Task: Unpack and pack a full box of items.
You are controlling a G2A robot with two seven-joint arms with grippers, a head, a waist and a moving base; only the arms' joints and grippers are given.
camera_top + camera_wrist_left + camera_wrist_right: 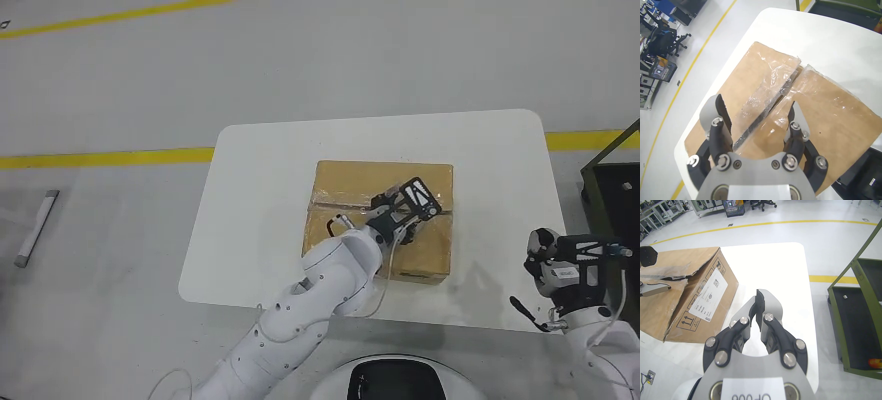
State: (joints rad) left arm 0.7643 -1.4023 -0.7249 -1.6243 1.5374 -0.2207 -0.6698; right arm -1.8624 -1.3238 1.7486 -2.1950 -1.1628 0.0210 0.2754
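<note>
top view: left gripper [418,200], spread wide, hovers over the box [350,185], likely to pry it open; closed, empty right gripper [757,302] idles at four o'clock.

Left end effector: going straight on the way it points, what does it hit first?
Likely the cardboard box, at the taped seam along its top, which the left end effector straddles open. Depth unclear.
</note>
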